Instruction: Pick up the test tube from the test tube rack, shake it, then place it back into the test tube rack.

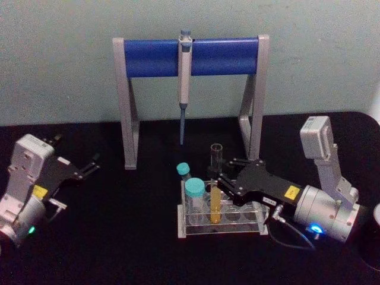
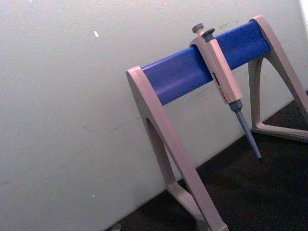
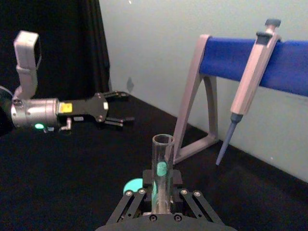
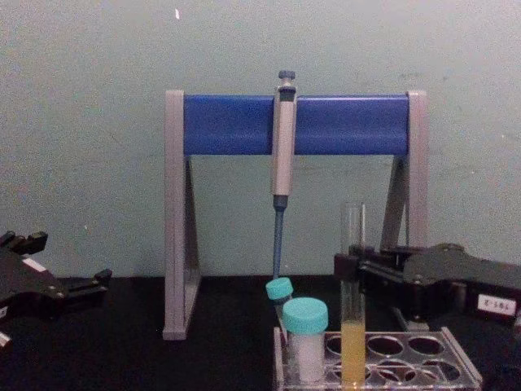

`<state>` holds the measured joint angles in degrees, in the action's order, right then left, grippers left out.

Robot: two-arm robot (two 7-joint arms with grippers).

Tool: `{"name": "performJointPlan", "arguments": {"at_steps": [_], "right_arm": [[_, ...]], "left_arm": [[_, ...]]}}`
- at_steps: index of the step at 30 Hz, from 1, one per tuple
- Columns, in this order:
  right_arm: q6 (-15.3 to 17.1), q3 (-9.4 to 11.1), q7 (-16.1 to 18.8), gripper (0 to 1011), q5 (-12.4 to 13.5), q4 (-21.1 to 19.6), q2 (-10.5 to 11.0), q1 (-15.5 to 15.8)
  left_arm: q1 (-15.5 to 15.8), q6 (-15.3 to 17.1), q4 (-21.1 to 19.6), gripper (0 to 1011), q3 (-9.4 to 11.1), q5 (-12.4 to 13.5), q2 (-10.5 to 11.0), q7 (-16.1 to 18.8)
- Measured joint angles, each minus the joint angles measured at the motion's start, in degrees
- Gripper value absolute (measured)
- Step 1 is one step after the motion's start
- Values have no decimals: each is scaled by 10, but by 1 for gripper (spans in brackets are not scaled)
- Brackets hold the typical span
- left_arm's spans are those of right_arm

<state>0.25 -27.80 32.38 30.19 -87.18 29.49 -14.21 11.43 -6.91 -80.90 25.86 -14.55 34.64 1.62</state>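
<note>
The test tube (image 1: pixel 215 196) stands upright in a hole at the 6 o'clock side of the test tube rack (image 1: pixel 249 228). Its mouth is open and yellow-orange liquid fills its lower part. The right gripper (image 1: pixel 218 181) reaches in from the tube's 4 o'clock. Its fingers are drawn in narrow, with a pad against the glass on each side above the liquid line, as the right wrist view shows.

At the tube's 9 o'clock a large teal-capped tube (image 1: pixel 195 191) with something whitish inside sits in the rack. A smaller teal-capped tube (image 1: pixel 183 170) sits at 10 o'clock behind it. The rack's holes toward 3 o'clock are open.

In the head view the gripper's black body covers the rack's 1 o'clock corner. The chest view cuts the rack off at its lower edge, so the tube's round bottom is hard to make out there.

At the rack's 12 o'clock stands the pipette stand (image 1: pixel 154 56), with its blue bar on grey legs. The pipette (image 1: pixel 184 77) hangs from the bar, tip pointing down just behind the tubes. The black table (image 1: pixel 130 237) lies bare from the rack toward 9 o'clock. There the left gripper (image 1: pixel 77 149) hovers well apart with its fingers spread wide. Its body is cut by the view's edge. The table's far edge meets the pale wall (image 1: pixel 59 59) at 12 o'clock.
</note>
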Motion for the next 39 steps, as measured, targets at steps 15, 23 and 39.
{"name": "performJointPlan", "arguments": {"at_steps": [15, 23, 39], "right_arm": [[-7, 30, -14, 238, 9, -60, 14, 18], [-10, 42, -29, 238, 0, -52, 7, 0], [-13, 52, -48, 238, -22, -11, -23, -26]], "left_arm": [[0, 0, 0, 1001, 0, 0, 0, 0], [0, 0, 0, 1001, 0, 0, 0, 0], [0, 0, 0, 1001, 0, 0, 0, 0]]}}
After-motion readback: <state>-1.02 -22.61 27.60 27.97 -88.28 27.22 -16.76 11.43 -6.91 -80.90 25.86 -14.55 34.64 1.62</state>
